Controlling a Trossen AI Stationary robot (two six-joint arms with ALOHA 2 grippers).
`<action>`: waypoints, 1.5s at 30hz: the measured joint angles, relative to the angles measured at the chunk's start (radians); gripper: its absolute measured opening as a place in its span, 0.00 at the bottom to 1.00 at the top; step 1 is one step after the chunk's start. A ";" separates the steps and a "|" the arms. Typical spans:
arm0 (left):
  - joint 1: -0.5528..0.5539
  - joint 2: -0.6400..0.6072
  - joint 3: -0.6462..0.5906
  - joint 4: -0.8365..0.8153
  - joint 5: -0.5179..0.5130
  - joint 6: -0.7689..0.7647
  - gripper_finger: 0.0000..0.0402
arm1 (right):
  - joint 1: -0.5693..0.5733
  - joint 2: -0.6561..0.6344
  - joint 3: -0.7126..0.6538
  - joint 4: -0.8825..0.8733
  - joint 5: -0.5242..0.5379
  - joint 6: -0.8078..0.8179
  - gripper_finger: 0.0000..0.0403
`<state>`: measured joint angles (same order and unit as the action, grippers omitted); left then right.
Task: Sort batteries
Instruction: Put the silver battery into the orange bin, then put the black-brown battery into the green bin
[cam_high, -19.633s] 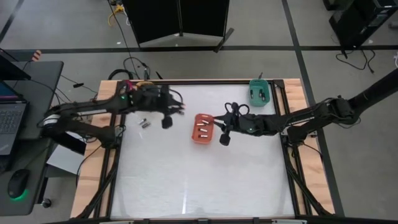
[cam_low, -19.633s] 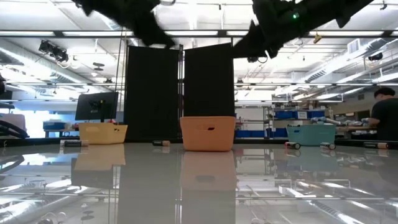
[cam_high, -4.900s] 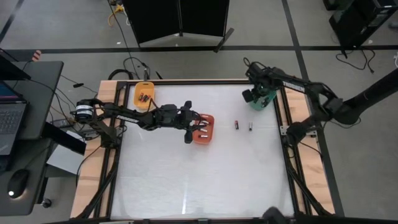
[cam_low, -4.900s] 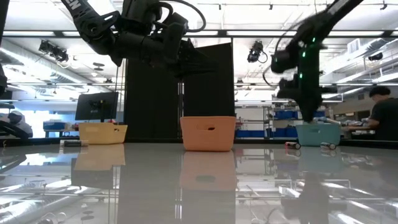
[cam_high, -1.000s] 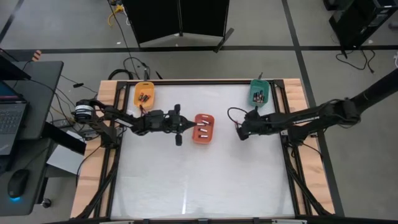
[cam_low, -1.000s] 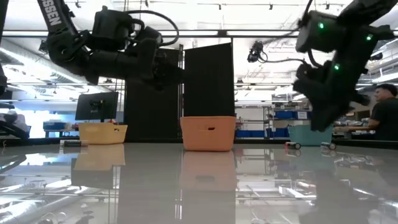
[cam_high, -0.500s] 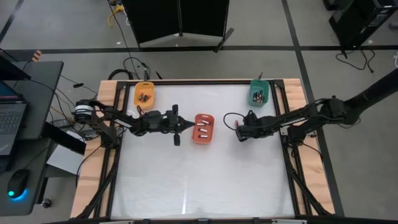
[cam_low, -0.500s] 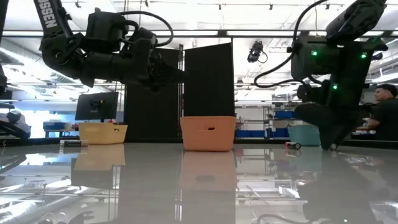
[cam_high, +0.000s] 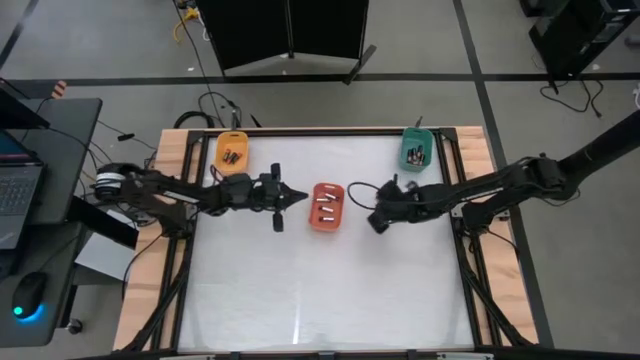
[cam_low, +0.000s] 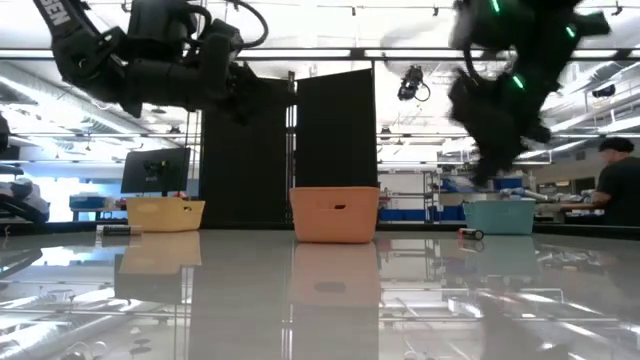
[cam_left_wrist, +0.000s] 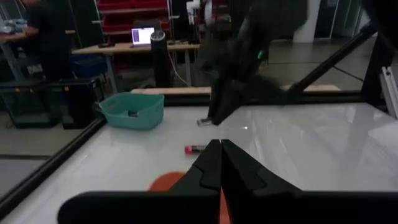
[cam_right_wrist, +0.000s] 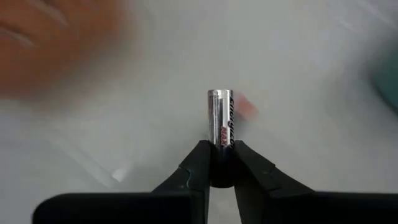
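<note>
My right gripper (cam_right_wrist: 221, 163) is shut on a silvery battery (cam_right_wrist: 220, 121) with red lettering and hangs above the table (cam_high: 330, 290), between the red-orange tray (cam_high: 326, 206) and the teal tray (cam_high: 416, 148); it also shows in the high view (cam_high: 374, 221). A red-banded battery (cam_left_wrist: 194, 149) lies on its side on the table below. Several batteries lie in the red-orange tray, and others in the teal tray and the yellow-orange tray (cam_high: 231, 150). My left gripper (cam_high: 297, 197) is shut and points level at the red-orange tray from its left. My right gripper pinches the battery's near end (cam_right_wrist: 221, 149) between its two fingers. The fingers slant down toward the table, and the battery lies along them, most of its length sticking out past the fingertips. The battery is lifted clear of the table.
The near half of the table is bare white surface. A wooden frame (cam_high: 178, 300) rims the table. A person (cam_low: 615, 190) is in the room beyond the far right; black panels (cam_low: 290, 150) stand behind the far edge.
My right gripper went down to the table by the teal tray, shut on one of the two batteries lying there and lifted it clear, moving toward the red-orange tray. The other battery stayed where it lay. My left gripper sank a little.
</note>
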<state>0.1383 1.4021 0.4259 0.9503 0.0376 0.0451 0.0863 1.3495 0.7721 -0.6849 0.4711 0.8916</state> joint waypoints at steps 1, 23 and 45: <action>0.000 -0.021 -0.001 -0.029 0.000 0.004 0.02 | 0.005 0.003 0.022 0.051 0.000 -0.055 0.13; 0.000 -0.426 0.000 -0.861 -0.067 -0.127 0.02 | -0.158 0.510 0.479 0.257 -0.262 -0.717 0.13; 0.001 -0.449 0.071 -1.363 -0.120 -0.291 0.02 | -0.175 0.490 0.482 0.224 -0.331 -0.779 0.29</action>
<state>0.1389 0.9527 0.4973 -0.4123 -0.0824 -0.2460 -0.0887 1.8390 1.2537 -0.4610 0.1398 0.1124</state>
